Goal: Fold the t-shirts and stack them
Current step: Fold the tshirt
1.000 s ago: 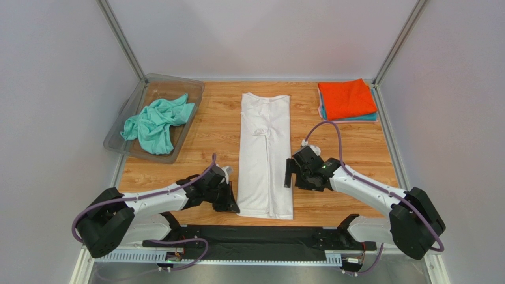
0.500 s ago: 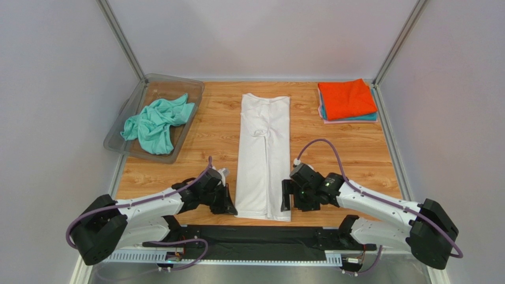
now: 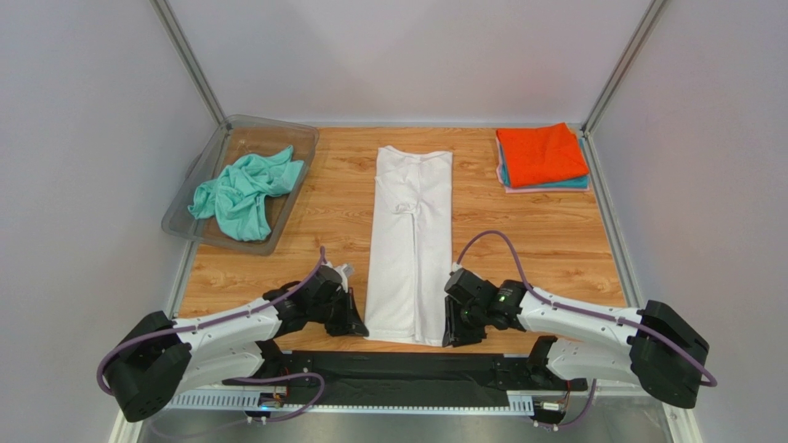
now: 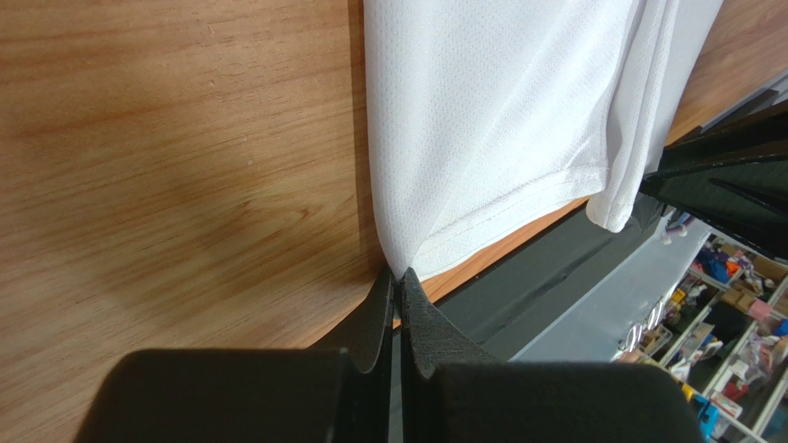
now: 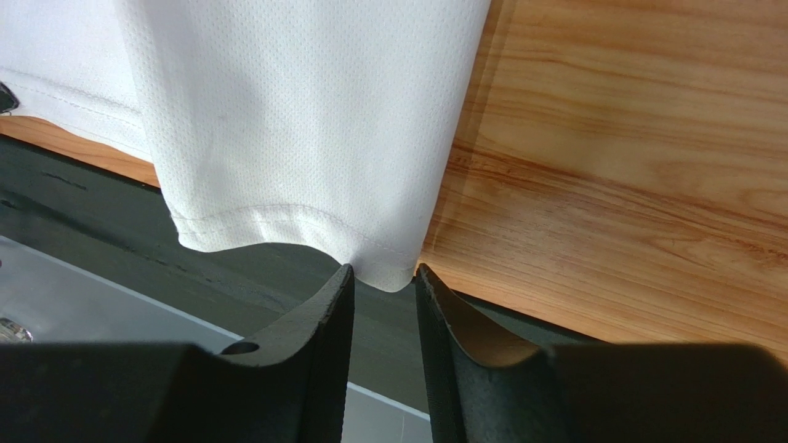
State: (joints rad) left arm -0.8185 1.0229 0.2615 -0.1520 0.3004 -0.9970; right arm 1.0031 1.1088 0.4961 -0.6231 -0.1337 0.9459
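A long white t-shirt (image 3: 412, 240), folded lengthwise, lies down the middle of the wooden table. My left gripper (image 3: 356, 325) is shut on its near left hem corner; the left wrist view shows the white cloth (image 4: 481, 120) pinched at the closed fingertips of that gripper (image 4: 398, 274). My right gripper (image 3: 450, 334) sits at the near right hem corner. In the right wrist view its jaws (image 5: 384, 272) stand a little apart, with the corner of the cloth (image 5: 296, 120) just between the tips, not pinched. A mint-green t-shirt (image 3: 242, 192) lies crumpled in the tray.
The clear plastic tray (image 3: 301, 166) stands at the back left. A folded orange t-shirt (image 3: 541, 152) tops a stack on a teal one (image 3: 555, 185) at the back right. A black mat (image 3: 407, 369) runs along the near table edge, just past the shirt's hem.
The right arm drew back toward the near edge. The right gripper came down to the shirt's near right corner and its jaws narrowed from wide open. The left stayed shut on its corner.
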